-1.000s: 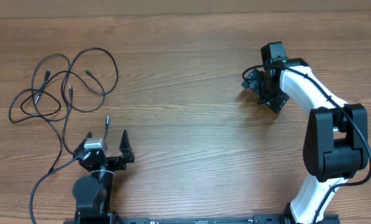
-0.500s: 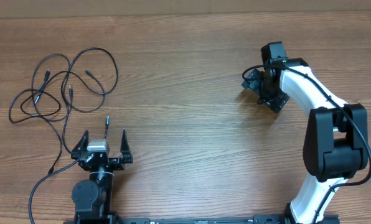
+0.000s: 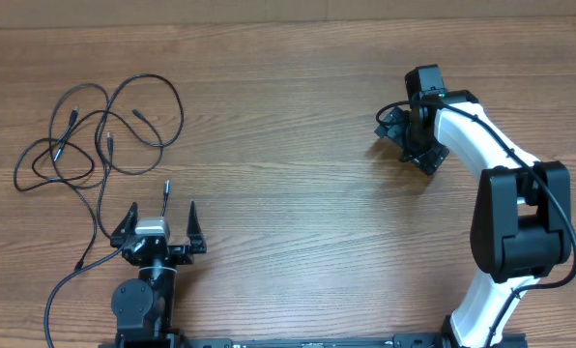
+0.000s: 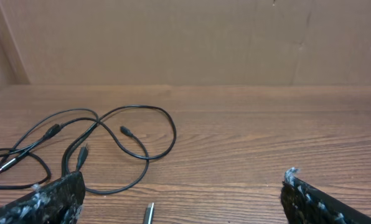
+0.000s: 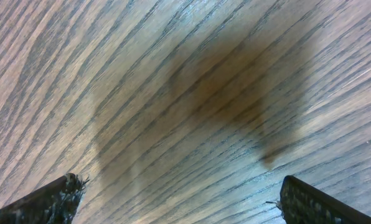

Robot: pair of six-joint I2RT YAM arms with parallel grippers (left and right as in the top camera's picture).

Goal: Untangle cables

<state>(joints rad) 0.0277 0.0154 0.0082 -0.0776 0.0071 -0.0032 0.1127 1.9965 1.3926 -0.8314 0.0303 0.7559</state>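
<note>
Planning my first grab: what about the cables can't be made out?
Thin black cables: which strand lies on top at the crossings, too small overhead.
Their left part, left wrist view: cut off by the frame edge and the black left finger.
Silvery plug tip, same view: cropped by the bottom edge.

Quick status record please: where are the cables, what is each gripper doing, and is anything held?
cables: thin black cords in one loose tangle, far-left part of the table
silvery plug tip: on the wood just ahead of the left gripper
left gripper: open, empty, on the near side of the tangle
right gripper: open, empty, over bare wood, far from the cables
held: nothing
</note>
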